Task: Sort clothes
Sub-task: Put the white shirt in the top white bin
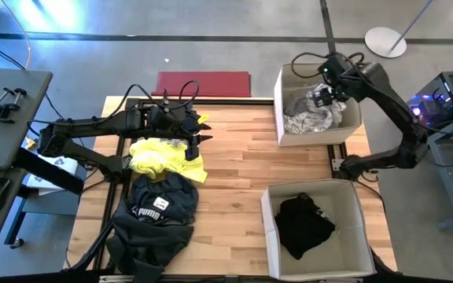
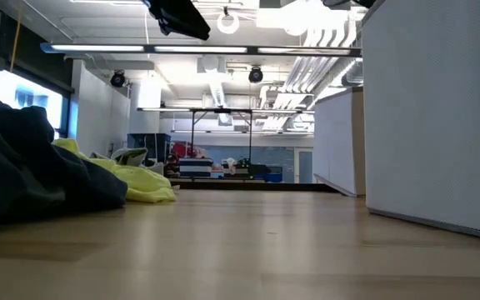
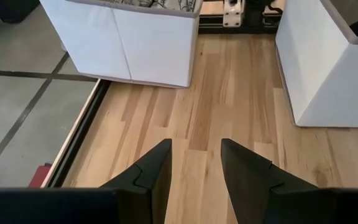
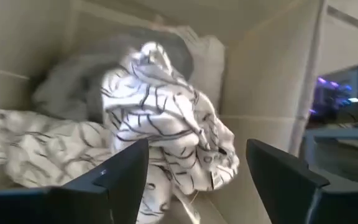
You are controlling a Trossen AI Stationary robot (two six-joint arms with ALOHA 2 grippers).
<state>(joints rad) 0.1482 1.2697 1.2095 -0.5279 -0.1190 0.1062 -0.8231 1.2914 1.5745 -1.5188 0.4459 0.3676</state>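
Note:
A neon yellow garment [image 1: 163, 157] lies bunched on the wooden table. Its near edge touches a dark garment with a white Puma logo [image 1: 152, 216] that lies toward the table's near edge. Both also show in the low view, the yellow one [image 2: 136, 182] and the dark one [image 2: 15, 167]. My left gripper [image 1: 201, 130] is open and empty above the table, at the yellow garment's far right edge; the left wrist view shows its gap [image 3: 196, 168]. My right gripper [image 1: 323, 94] is open over the far white box [image 1: 280, 102]. A patterned grey-white garment [image 4: 166, 118] and grey clothes lie in that box.
A second white box [image 1: 267, 228] at the near right holds a black garment [image 1: 305, 224]. A flat red mat [image 1: 203, 82] lies beyond the table's far edge. Bare wood [image 1: 234, 169] lies between the clothes on the left and the boxes. Desks and equipment stand on both sides of the table.

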